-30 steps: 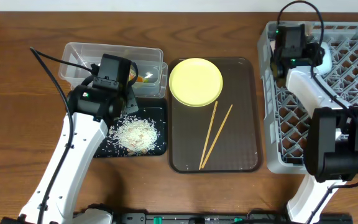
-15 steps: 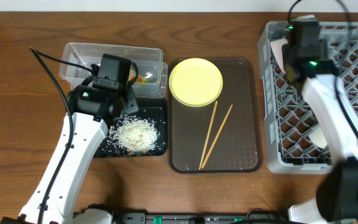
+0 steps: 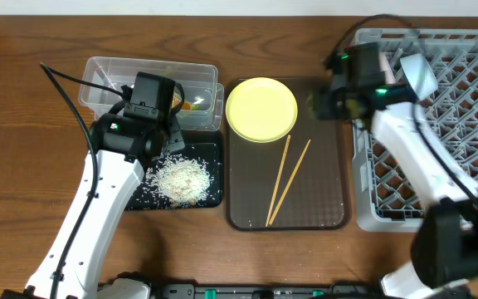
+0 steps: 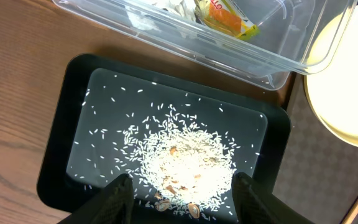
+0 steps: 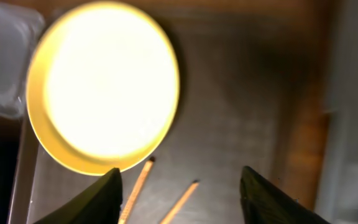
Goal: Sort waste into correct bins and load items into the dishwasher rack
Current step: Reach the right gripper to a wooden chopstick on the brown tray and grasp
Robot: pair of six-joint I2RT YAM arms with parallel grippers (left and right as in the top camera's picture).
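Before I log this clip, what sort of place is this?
Likely a staged dish-clearing station on a wooden table: a large grey plastic lattice dishwasher rack, a brown rectangular serving tray holding a round yellow plate, and a shallow black rectangular tray of loose rice grains.

A brown wood grain is shown by the tabletop (image 3: pixel 23 166). The plate (image 3: pixel 260 110) is coloured bright yellow, washed nearly white at its centre in the right wrist view. The serving tray (image 3: pixel 326 199) is seen in dark brown, and the chopsticks (image 3: pixel 279 178) in pale wood. A glossy black is shown by the shallow tray (image 4: pixel 58 162), speckled with whitish rice grains (image 4: pixel 185 155) and a few tan bits. Within the clear tub (image 4: pixel 291 37), a wrapper (image 4: pixel 225 15) is seen in yellow and orange, possibly with red print. The rack (image 3: pixel 471 124) is patterned as a grey lattice.
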